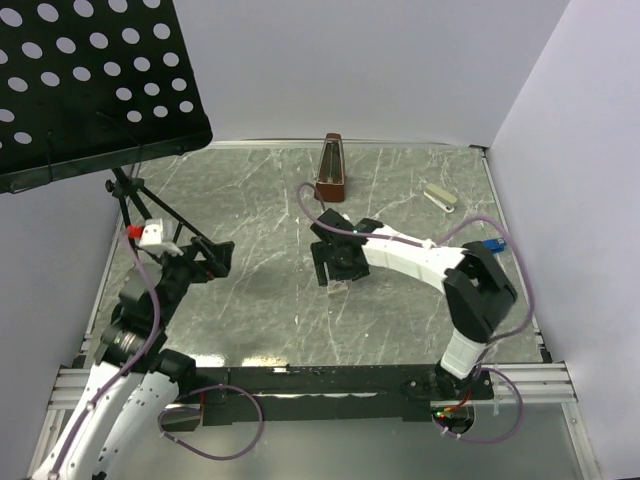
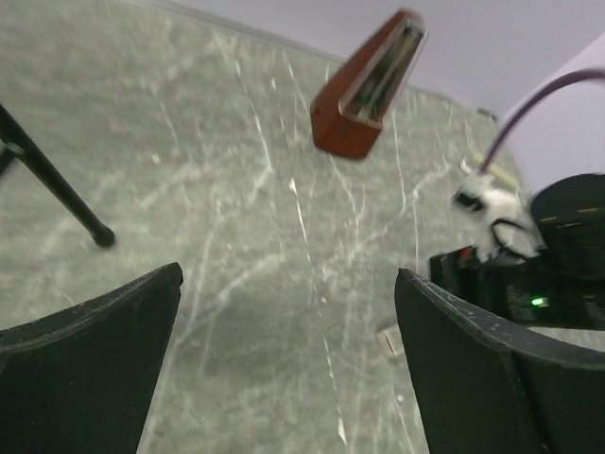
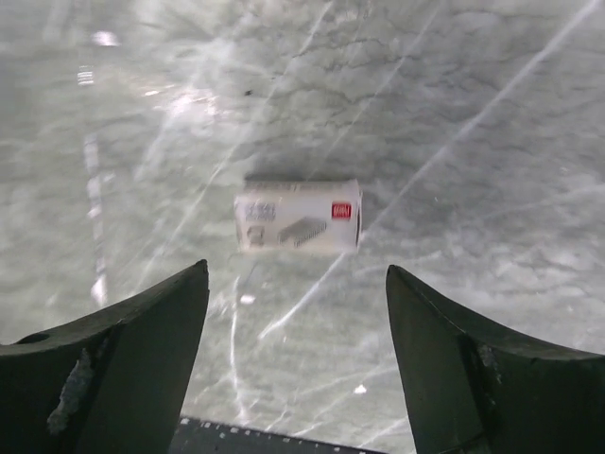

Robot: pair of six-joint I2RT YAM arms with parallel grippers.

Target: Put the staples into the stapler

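The staples, a small whitish box with a red mark [image 3: 298,217], lie flat on the marble table just beyond my right gripper [image 3: 296,271], which is open and holds nothing. From above, the box [image 1: 338,289] peeks out under that gripper [image 1: 338,272]. A red-brown metronome [image 1: 331,170] stands upright at the back, and its open channel shows in the left wrist view [image 2: 369,85]. A small white stapler [image 1: 440,196] lies at the back right. My left gripper [image 2: 288,272] hangs open and empty over bare table at the left [image 1: 218,258]. A corner of the box [image 2: 390,340] shows beside its right finger.
A black perforated music stand [image 1: 90,80] fills the back left, its tripod legs [image 2: 57,180] standing on the table near my left arm. The table's raised edges [image 1: 515,260] and white walls close in the space. The right gripper body [image 2: 539,284] is at the left wrist view's right.
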